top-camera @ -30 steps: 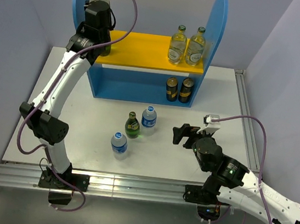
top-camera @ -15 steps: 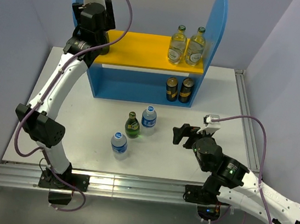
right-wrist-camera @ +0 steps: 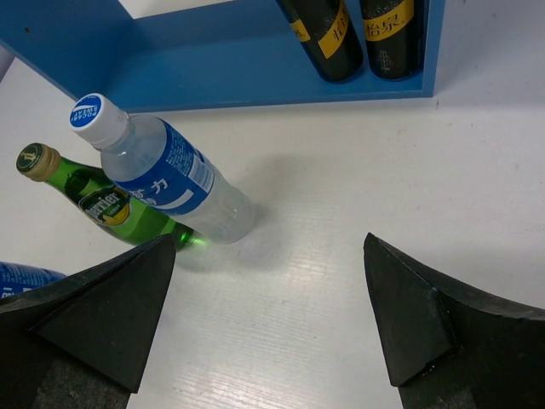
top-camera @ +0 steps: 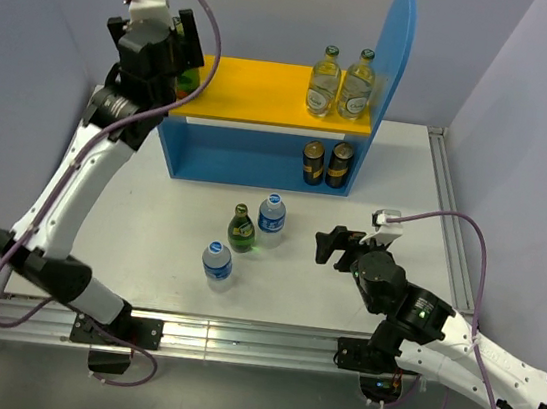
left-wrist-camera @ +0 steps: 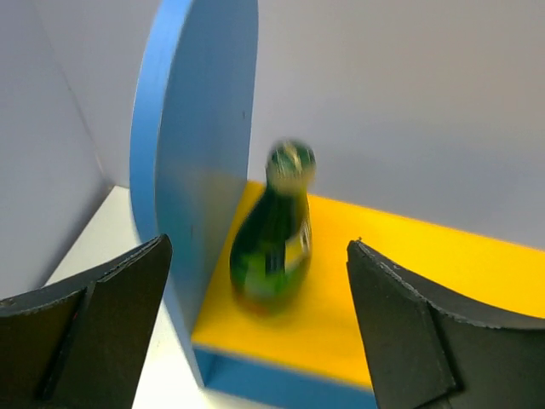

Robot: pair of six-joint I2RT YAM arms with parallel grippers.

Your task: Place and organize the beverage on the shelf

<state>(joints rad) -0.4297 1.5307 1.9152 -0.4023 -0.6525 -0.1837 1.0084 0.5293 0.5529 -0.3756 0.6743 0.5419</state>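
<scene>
The blue shelf (top-camera: 402, 40) stands at the back of the table. At the left end of its yellow upper board (top-camera: 258, 92) a green bottle (left-wrist-camera: 274, 234) stands upright beside the side panel. My left gripper (top-camera: 176, 66) hangs open just in front of it, fingers (left-wrist-camera: 111, 307) wide apart and off the glass. Two clear glass bottles (top-camera: 323, 80) stand at the board's right end. On the table are a green bottle (top-camera: 241, 229) and two water bottles (top-camera: 271, 214) (top-camera: 216, 263). To their right my right gripper (top-camera: 334, 245) is open and holds nothing.
Two dark bottles with yellow labels (top-camera: 325, 163) stand on the shelf's lower level at the right. The tall left side panel (left-wrist-camera: 192, 128) is close beside my left gripper. Grey walls close in the table on the left, back and right.
My left gripper has opened and let go of the green bottle on the upper board, then drawn back up and to the left. The right arm has not moved.
</scene>
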